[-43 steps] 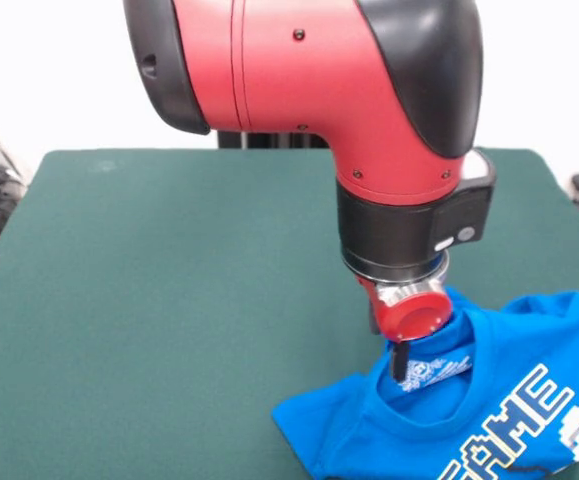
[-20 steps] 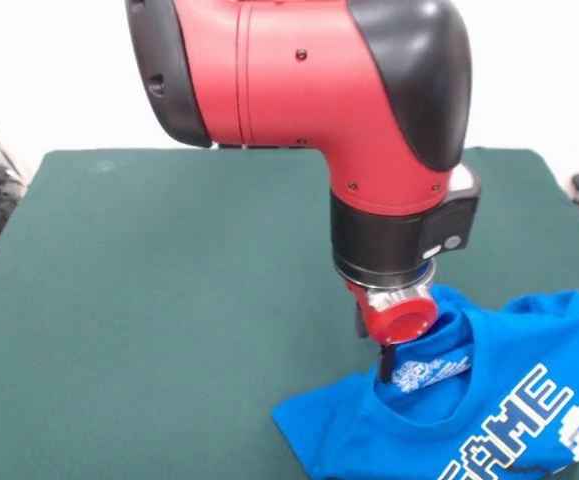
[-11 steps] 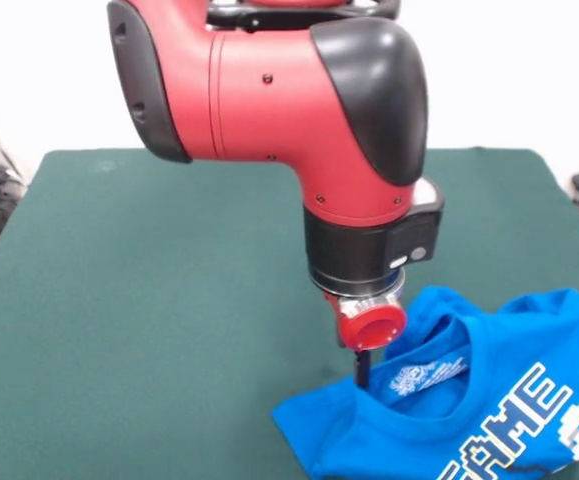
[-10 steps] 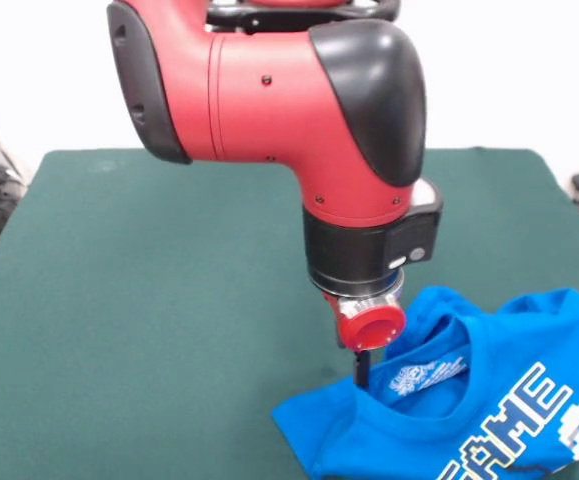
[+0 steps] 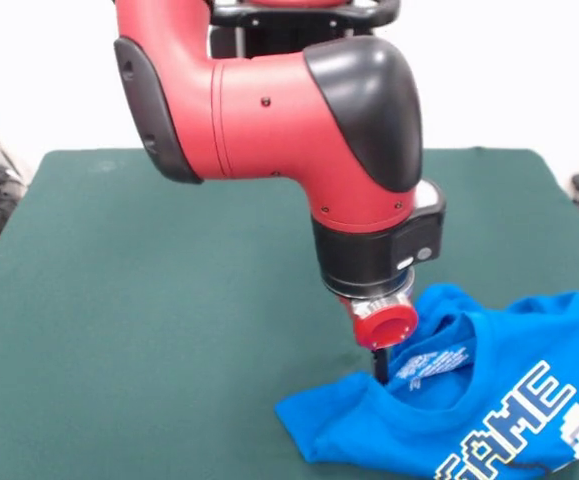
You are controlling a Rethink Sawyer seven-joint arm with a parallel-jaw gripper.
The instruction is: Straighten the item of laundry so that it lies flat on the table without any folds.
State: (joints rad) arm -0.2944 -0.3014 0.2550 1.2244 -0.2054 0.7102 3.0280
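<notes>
The blue shirt [image 5: 469, 420] lies bunched up at the near right corner of the green tabletop [image 5: 149, 300]. White letters show on its front. The red arm [image 5: 289, 110] comes down over it. The gripper [image 5: 380, 366] touches the shirt at the neck hole. I cannot tell how the jaws stand.

Bare table [image 5: 149, 300] beside crumpled shirt [image 5: 489, 420].

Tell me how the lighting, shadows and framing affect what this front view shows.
Front view: even, soft light, no glare; only a faint shadow beside the T-shirt, which is cropped at the right and bottom edges; the gripper is in sight but only one finger shows clearly, so its gap is hard to judge from this view; the table is evenly lit.
</notes>
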